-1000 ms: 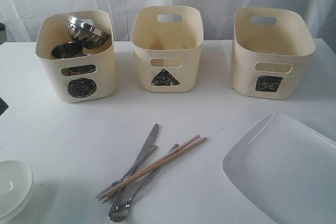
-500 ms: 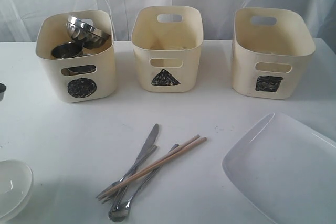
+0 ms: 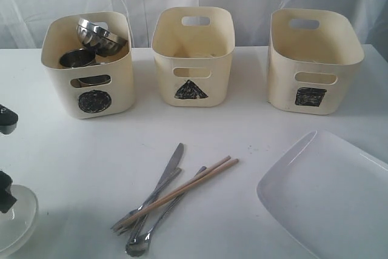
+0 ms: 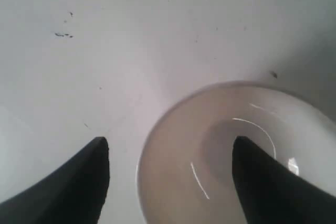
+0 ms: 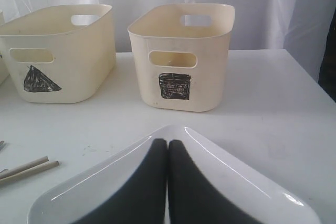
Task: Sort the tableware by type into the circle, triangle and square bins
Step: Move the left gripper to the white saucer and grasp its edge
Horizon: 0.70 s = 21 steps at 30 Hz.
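Across the top of the exterior view stand three cream bins, each marked with a scribbled black shape: the circle bin (image 3: 60, 92) at left, the triangle bin (image 3: 213, 89) in the middle, the square bin (image 3: 284, 92) at right. The small white bowl (image 3: 21, 216) sits in the lower-left corner. The left fingers (image 4: 79, 182) are spread, one over the bowl's hollow and one beyond its rim. The right fingers (image 5: 152, 182) are pressed together over a corner of the white plate (image 3: 327, 195).

We see bright, soft, even light. The bins (image 3: 212, 92) throw only faint shadows on the white table (image 3: 242, 125). Glare streaks the plate (image 5: 236, 177) and the small bowl (image 4: 178, 166), whose close-up looks soft and hazy, with a darker shadow beside it.
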### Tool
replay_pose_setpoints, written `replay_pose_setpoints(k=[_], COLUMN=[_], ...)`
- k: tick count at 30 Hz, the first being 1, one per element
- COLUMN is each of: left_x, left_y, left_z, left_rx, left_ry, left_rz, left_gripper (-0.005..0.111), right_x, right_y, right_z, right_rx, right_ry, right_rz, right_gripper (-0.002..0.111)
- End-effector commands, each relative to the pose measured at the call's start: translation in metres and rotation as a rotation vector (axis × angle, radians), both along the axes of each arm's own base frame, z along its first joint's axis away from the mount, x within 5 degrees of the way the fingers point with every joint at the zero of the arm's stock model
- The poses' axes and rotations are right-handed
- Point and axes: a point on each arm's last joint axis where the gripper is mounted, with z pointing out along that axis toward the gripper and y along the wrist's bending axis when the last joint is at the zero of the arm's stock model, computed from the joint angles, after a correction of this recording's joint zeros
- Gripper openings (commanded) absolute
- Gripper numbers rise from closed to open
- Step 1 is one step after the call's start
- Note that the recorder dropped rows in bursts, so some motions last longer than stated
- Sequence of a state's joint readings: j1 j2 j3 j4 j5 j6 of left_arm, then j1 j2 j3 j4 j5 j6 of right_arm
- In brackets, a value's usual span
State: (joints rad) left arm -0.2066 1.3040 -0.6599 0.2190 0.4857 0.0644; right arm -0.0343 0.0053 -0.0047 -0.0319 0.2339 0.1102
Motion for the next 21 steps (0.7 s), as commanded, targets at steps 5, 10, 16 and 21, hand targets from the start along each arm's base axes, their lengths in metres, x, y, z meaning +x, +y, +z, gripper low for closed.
replay_pose_setpoints(k=[5,10,16,21], left_x=[0.004,0.012,0.015,0.016], left_y=[0.000,-0.003,-0.004,-0.004], left_z=[-0.005,-0.016,-0.033,-0.039], left_rx=[0.005,-0.009,0.008,0.008], left_ry=[-0.081,-0.081,0.004,0.030], left_rz=[-0.029,-0.027,-0.021,-0.008], left_gripper=[0.070,0.070,0.070,0.069], right_x=[0.000,0.000,0.000,0.000], right_y=[0.000,0.000,0.000,0.000], right_z=[-0.001,-0.001,-0.001,-0.001], right_rx=[-0.007,-0.007,-0.007,-0.007], right_ry=[-0.004,-0.004,-0.004,-0.004], right_rz=[0.004,0.004,0.004,0.004], right_gripper=[0.000,0.000,0.000,0.000])
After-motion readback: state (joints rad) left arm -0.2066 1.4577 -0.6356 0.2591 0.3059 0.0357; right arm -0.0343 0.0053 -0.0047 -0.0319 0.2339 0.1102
